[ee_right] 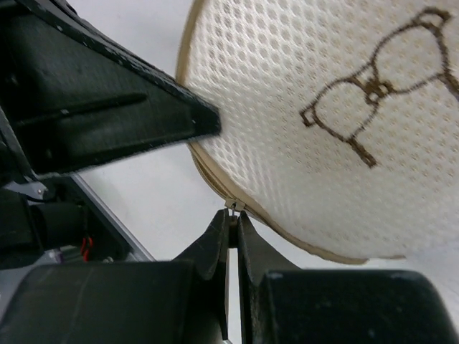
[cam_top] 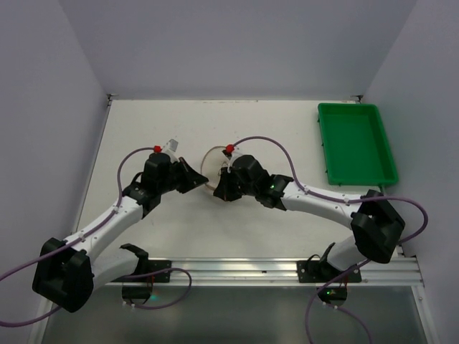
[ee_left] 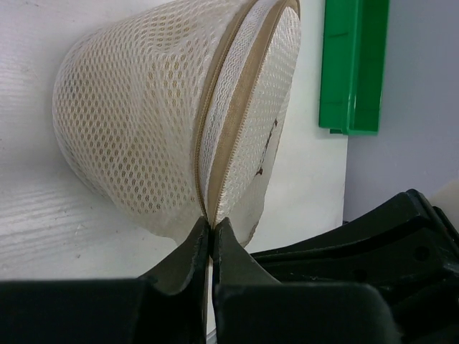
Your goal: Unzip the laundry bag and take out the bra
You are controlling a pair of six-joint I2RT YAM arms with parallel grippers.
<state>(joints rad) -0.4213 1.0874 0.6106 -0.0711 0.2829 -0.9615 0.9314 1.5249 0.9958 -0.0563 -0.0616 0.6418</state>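
Observation:
The laundry bag [ee_left: 143, 122] is a cream-white round mesh pouch with a tan zipper band, held between my two grippers at mid table [cam_top: 212, 170]. In the right wrist view its face [ee_right: 323, 136] bears a dark bra symbol [ee_right: 373, 93]. My left gripper [ee_left: 212, 223] is shut on the bag's rim at the zipper band. My right gripper [ee_right: 233, 215] is shut on the zipper pull [ee_right: 234, 206] at the bag's lower edge. The zipper looks closed. The bra is hidden inside the bag.
A green plastic tray [cam_top: 355, 142] stands at the back right of the table and also shows in the left wrist view [ee_left: 354, 64]. White walls enclose the table on three sides. A metal rail [cam_top: 287, 269] runs along the near edge.

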